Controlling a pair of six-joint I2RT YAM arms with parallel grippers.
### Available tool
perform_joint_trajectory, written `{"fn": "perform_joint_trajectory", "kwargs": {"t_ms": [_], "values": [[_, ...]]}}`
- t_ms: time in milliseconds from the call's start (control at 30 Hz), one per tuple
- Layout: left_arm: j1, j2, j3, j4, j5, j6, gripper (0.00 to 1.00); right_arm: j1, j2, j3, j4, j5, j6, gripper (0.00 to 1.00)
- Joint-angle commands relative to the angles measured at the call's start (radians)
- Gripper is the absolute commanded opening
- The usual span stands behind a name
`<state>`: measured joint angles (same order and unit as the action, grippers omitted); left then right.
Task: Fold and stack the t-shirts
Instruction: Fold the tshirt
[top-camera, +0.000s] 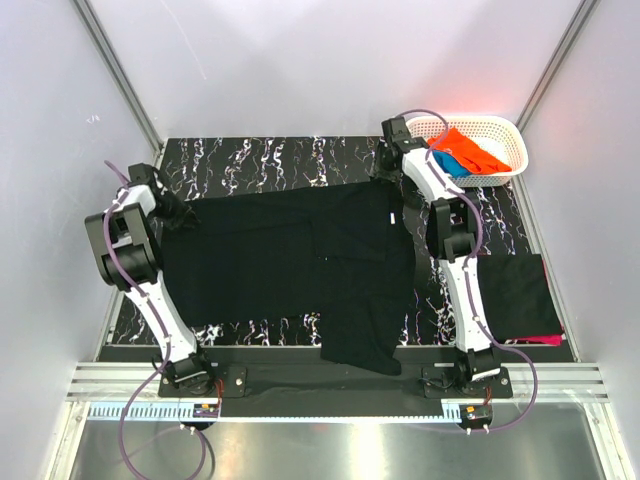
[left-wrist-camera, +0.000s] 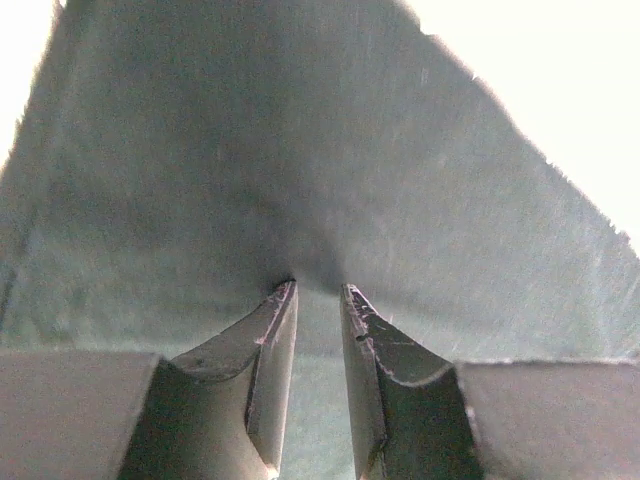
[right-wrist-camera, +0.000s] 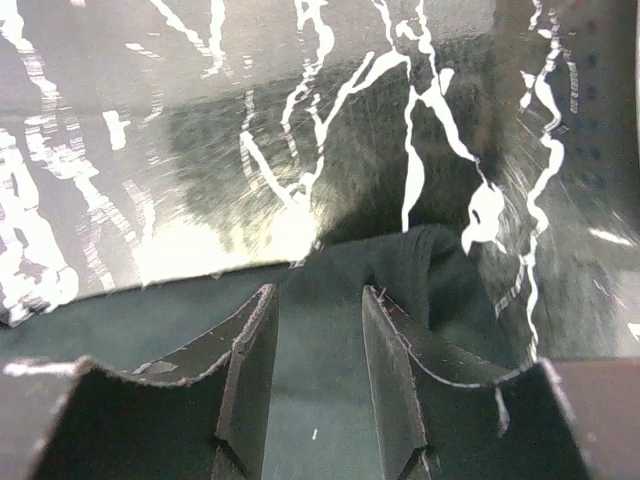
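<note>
Blanketing left wrist view: black t-shirt (left-wrist-camera: 300, 150)

Magenta t-shirt (top-camera: 545, 340), mostly under folded t-shirt (top-camera: 515, 295)

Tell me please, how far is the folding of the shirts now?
Done: a folded black shirt lies on a pink one at the table's right. In hand: the big black shirt is spread out; the left gripper stands open at its edge, the right gripper stands open at its far corner. Left: folding this one, plus the orange shirt and blue shirt in the basket.
</note>
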<state>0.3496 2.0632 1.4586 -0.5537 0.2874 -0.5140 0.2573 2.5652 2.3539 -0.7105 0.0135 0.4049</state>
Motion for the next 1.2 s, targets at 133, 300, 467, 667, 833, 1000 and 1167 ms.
{"fn": "perform_joint_trajectory", "kwargs": {"t_ms": [133,300,467,667,833,1000,1167], "values": [[0.028,0.121,0.170,0.034,0.056,-0.007,0.30,-0.004,0.134,0.149,-0.096,0.062,-0.031,0.47],[0.042,0.207,0.270,0.035,0.105,-0.023,0.30,-0.026,0.197,0.266,-0.101,0.074,-0.031,0.48],[0.043,0.275,0.396,0.032,0.168,-0.008,0.30,-0.027,0.308,0.459,-0.054,0.003,-0.069,0.48],[0.040,0.158,0.402,0.023,0.112,0.042,0.31,-0.017,0.239,0.439,0.051,-0.010,-0.049,0.52],[0.017,-0.053,0.159,0.073,0.102,0.019,0.35,0.007,0.042,0.311,0.037,0.008,-0.037,0.58],[-0.052,-0.342,-0.135,0.127,0.094,0.005,0.40,0.019,-0.202,0.084,-0.020,-0.001,0.046,0.69],[-0.170,-0.636,-0.349,0.112,0.095,0.034,0.52,0.043,-0.391,-0.182,-0.056,-0.082,0.070,1.00]]}}
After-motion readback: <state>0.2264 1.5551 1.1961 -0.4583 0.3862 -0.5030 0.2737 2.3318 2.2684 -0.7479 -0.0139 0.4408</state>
